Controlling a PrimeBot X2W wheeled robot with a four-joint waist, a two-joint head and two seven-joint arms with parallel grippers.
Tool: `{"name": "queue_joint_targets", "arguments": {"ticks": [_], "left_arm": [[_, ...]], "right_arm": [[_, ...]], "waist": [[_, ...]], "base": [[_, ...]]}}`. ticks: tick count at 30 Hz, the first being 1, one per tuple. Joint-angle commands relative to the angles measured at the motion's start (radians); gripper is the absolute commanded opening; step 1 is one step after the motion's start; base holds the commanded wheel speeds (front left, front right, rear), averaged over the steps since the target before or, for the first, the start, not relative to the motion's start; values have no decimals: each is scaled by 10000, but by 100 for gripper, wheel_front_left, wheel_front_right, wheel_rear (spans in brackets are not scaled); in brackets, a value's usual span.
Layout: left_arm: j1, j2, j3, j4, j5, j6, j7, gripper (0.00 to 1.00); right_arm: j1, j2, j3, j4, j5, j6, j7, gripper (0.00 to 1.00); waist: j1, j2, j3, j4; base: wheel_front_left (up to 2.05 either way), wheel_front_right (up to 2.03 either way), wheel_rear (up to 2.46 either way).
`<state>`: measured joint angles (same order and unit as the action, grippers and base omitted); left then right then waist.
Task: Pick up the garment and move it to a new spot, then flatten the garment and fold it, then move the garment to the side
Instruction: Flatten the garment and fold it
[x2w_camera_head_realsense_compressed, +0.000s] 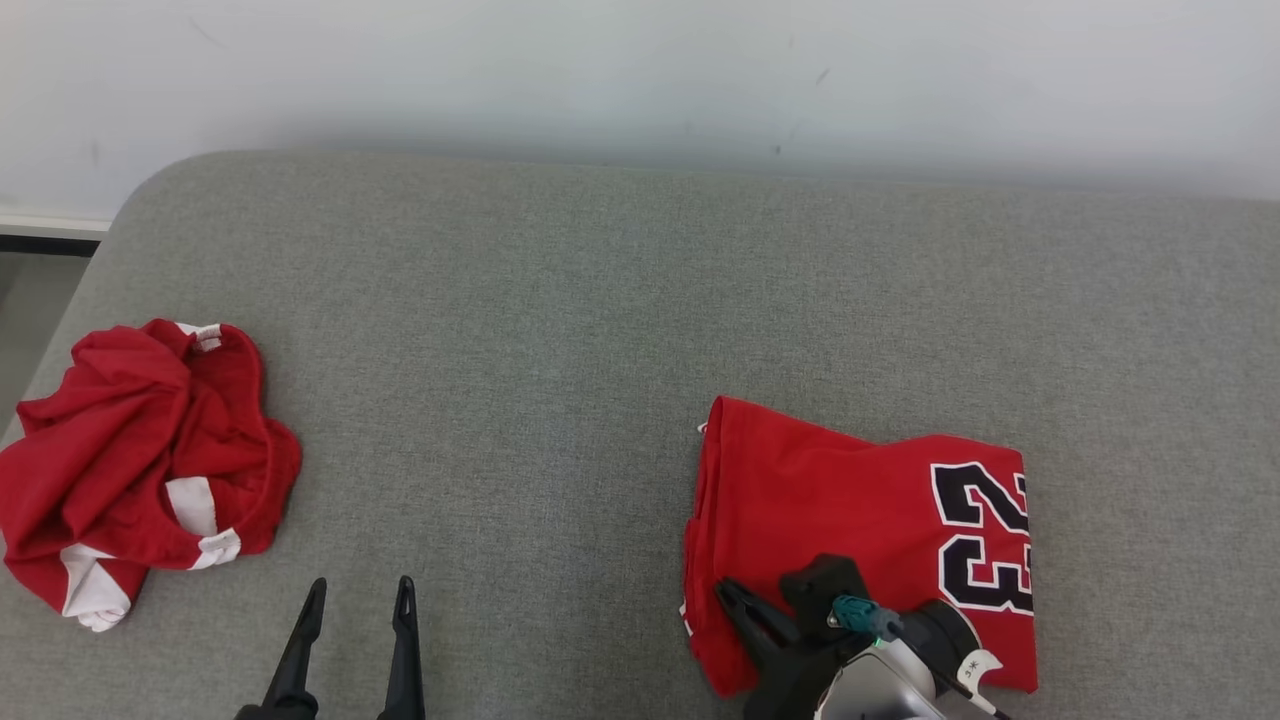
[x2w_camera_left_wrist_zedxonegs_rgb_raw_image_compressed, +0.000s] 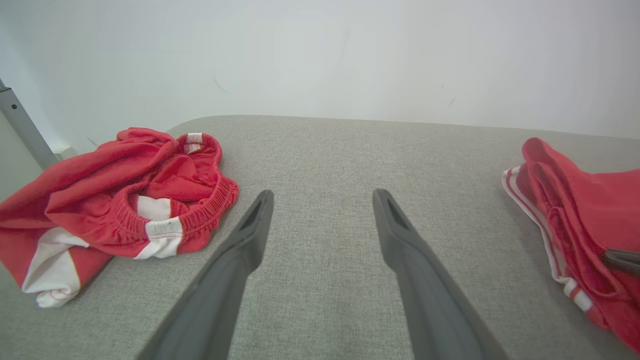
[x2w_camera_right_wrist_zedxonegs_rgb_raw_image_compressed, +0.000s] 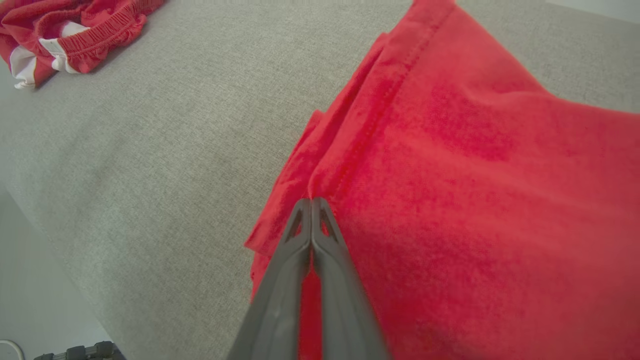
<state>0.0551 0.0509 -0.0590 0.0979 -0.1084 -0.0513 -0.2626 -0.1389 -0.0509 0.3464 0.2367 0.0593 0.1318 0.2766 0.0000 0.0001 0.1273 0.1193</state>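
Red knit cloth folded into a flat oblong packet: jersey (x2w_camera_head_realsense_compressed: 860, 500) lying at the near right of the grey cushion (x2w_camera_head_realsense_compressed: 600, 300), black-and-white 23 face up at its right end. Right gripper (x2w_camera_right_wrist_zedxonegs_rgb_raw_image_compressed: 311, 201) down on the packet's near left edge, jaws pressed together on a small pucker of cloth beside a stitched hem. Seemingly pinching the top layer or two; impossible to tell how many. Left gripper (x2w_camera_left_wrist_zedxonegs_rgb_raw_image_compressed: 324, 195) low over bare cushion, left of centre and near, jaws spread wide, holding nothing, well apart from both garments.

Judged light, soft and limp, with no stiffness of its own. Likely to sag, slide open and lose the fold if lifted by a single layer. Probably somewhat grippy against the woven cushion, so dragging apt to ruck the lower layers. Best taken through the whole stack at the folded left edge, with a second hold toward the right end.

Crumpled red-and-white shorts (x2w_camera_head_realsense_compressed: 150, 450) heaped at the cushion's left edge, well apart from the jersey.

Hard to make out: near end of the jersey, covered by the right wrist in the head view. Lower layers and striped trim glimpsed only at the left edge from the left wrist view. Underside hidden altogether
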Motion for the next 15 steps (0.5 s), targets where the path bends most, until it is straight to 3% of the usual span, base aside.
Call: {"name": "queue_joint_targets", "arguments": {"ticks": [1,14,15], "left_arm": [[-100,-9,26,11,-21,23,-29,100],[-140,-9,-90,32,-44,-6,-29,100],[-137,-9,-96,28,-47,-3,-29,100]], "right_arm": [[-125,16,-2,-31,67,-16,-65,0],[-1000,18,566,898,1178,-16,-304,0],[-1030,21,636,970,1308,-16,-318,40]], "waist": [[0,-1,-1,-10],[0,-1,52,156],[0,-1,63,180]], "base": [[0,0,0],[0,0,0],[0,0,0]]}}
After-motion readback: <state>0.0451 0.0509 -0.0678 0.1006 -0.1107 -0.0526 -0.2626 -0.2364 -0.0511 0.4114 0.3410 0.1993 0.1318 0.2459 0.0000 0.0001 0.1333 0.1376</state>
